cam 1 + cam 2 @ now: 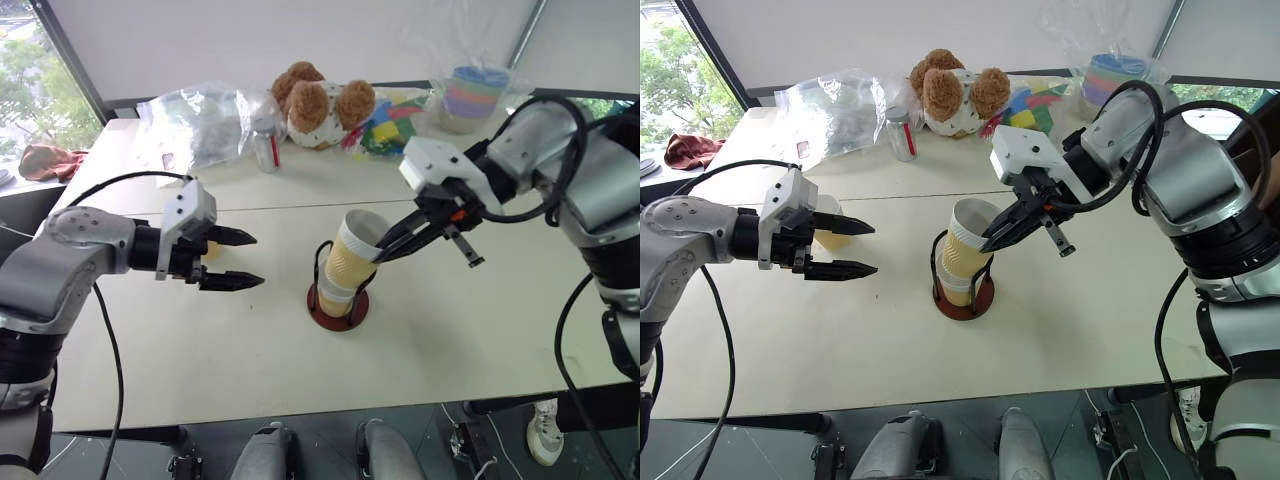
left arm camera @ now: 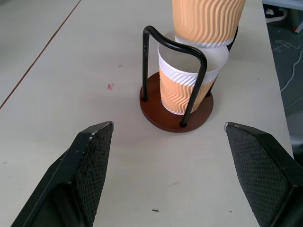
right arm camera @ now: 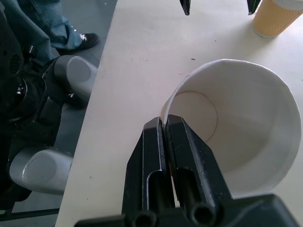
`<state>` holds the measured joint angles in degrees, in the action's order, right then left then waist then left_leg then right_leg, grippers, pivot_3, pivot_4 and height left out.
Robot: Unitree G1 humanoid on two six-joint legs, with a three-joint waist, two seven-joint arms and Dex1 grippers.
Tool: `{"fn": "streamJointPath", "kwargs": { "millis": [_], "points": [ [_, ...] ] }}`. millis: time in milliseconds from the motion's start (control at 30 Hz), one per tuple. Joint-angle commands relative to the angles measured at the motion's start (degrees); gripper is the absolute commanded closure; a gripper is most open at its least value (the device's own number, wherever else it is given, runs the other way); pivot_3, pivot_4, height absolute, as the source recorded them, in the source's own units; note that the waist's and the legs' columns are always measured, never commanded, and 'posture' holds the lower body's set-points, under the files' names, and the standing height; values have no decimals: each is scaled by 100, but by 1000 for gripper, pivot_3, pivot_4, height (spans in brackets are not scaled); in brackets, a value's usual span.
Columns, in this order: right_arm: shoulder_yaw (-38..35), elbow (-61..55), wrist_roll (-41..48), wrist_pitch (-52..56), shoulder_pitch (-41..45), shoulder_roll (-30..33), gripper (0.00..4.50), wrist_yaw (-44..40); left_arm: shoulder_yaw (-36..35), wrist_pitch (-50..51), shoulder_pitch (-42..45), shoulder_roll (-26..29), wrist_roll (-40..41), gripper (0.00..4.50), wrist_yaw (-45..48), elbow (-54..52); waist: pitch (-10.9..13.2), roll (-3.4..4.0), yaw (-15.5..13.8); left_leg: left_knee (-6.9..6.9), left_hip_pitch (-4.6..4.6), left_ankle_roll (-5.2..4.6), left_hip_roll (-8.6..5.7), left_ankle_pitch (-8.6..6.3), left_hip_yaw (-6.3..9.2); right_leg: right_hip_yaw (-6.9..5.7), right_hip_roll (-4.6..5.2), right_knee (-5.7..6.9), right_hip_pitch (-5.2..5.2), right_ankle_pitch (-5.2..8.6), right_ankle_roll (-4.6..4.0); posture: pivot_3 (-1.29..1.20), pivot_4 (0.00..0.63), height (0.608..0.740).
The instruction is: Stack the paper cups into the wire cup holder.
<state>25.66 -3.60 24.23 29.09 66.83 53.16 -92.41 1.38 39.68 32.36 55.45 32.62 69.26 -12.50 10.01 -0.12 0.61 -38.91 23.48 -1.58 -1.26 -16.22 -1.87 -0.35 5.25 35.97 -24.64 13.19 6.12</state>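
Observation:
The wire cup holder stands mid-table with one paper cup upright inside its black loops. A second paper cup leans tilted over it, its bottom at the lower cup's mouth. My right gripper is shut on that cup's white rim; its white inside faces the right wrist camera. To the holder's left my left gripper hovers open and empty, pointing at the holder, fingers wide apart. A third paper cup stands on the table just behind the left gripper.
Along the far edge lie a crumpled clear plastic bag, a small jar, a teddy bear, bright toys and a wrapped pastel cup stack. A person's leg shows beside the table.

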Motion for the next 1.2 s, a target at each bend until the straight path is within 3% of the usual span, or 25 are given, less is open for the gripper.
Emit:
{"fn": "streamJointPath", "kwargs": {
  "millis": [33,400,500,700,800,933,1200],
  "points": [
    [-207,-91,-148,-141,80,-71,4430,-9,-68,-12,114,-23,-18,602,-38,-96,0,0,-2,-4,0,0,0,0,0,0,0,0,0,0,0,0,150,740],
    [-7,219,-378,-490,203,-274,4430,-9,-93,-68,-2,-125,-36,602,-117,-104,1,-2,0,-10,0,0,0,0,1,0,-1,4,0,0,0,0,150,740],
    [30,248,-394,-555,212,-275,3498,-9,-108,-93,1,-130,-61,602,-136,-88,1,-2,2,-10,0,0,0,0,1,0,0,3,0,0,0,0,150,740],
    [14,231,-388,-577,205,-247,377,-9,-116,-164,-11,-130,-132,602,-120,-40,1,-2,1,-10,0,-1,0,0,1,0,0,3,0,0,0,0,150,740],
    [-393,557,-369,-326,376,-395,377,112,-144,-353,110,-43,-328,602,-122,141,1,-2,6,-10,0,0,0,0,1,0,0,3,0,0,0,0,150,740],
    [-1485,806,563,1017,617,-675,377,748,-210,-866,340,533,-922,602,64,717,7,-7,9,-9,0,1,2,0,0,0,-1,7,-5,1,-1,0,150,740],
    [-3266,-762,1996,2662,-662,-1217,377,2807,297,-2065,773,1157,-2105,602,567,2039,1,-18,-7,11,1,-1,-2,-2,-1,-12,25,4,0,1,-1,0,150,740]
  ]
}}
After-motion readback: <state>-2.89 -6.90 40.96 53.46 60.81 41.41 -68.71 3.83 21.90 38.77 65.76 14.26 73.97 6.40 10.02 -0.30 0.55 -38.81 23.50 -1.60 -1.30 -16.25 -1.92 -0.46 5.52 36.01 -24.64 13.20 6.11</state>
